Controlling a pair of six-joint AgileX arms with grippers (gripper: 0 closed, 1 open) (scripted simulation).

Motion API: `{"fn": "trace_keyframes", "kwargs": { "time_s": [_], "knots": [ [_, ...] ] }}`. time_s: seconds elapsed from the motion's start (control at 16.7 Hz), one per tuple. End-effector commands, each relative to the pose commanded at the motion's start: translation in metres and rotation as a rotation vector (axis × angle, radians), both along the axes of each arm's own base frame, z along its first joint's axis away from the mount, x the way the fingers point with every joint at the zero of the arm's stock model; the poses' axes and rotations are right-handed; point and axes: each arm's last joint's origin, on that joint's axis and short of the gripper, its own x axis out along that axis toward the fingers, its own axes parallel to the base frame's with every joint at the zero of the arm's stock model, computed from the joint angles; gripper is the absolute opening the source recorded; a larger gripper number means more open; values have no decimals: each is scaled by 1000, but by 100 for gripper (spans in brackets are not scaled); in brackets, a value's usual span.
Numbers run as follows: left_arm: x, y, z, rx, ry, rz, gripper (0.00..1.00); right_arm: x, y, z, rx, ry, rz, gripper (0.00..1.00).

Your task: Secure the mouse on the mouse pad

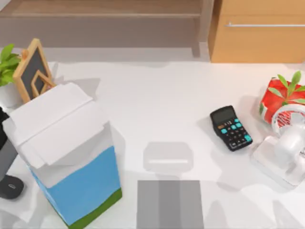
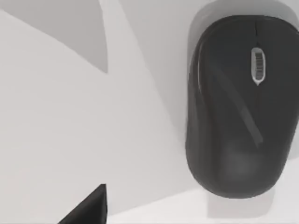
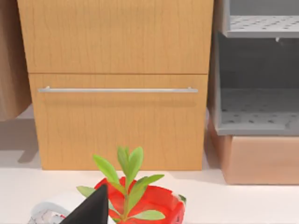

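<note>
**A:** Where is the mouse (image 1: 11, 187)?

**B:** At the far left edge of the white worktop (image 1: 162, 109), near the front, just left of the blue-and-white carton (image 1: 66, 152). It lies flat on the bare surface. The left wrist view looks straight down on it: a dark oval body with a pale scroll wheel (image 2: 258, 65) on top.

**A:** And the mouse pad (image 1: 170, 204)?

**B:** At the front centre of the worktop, a flat grey mat in three vertical bands. The carton stands between it and the mouse, so the two are well apart.

**A:** What about the left end effector?

**B:** It hangs above the mouse. One dark fingertip (image 2: 91, 207) shows in the left wrist view, clear of the mouse. Whether the fingers are spread or together, I cannot tell.

**A:** The right arm?

**B:** Parked at the right edge (image 1: 290, 148), beside a red pot with a green plant (image 1: 281, 98). Its finger spacing I cannot tell either.

**A:** Anything else?

**B:** A black calculator with teal keys (image 1: 231, 128) lies right of centre.
</note>
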Motion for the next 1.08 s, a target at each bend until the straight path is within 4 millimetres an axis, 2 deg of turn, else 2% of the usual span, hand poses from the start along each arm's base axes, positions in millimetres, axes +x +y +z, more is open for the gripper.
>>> {"fn": "trace_keyframes", "kwargs": {
  "time_s": [0.18, 0.36, 0.72, 1.08],
  "knots": [
    [-1, -2, -30, 0, 1, 0, 100, 0, 0, 0, 0, 0, 0, 100],
    [-5, -9, -51, 1, 1, -4, 100, 0, 0, 0, 0, 0, 0, 100],
    [-6, -11, -57, 1, 2, -6, 100, 0, 0, 0, 0, 0, 0, 100],
    [-6, -11, -57, 1, 2, -6, 55, 0, 0, 0, 0, 0, 0, 100]
  ]
}}
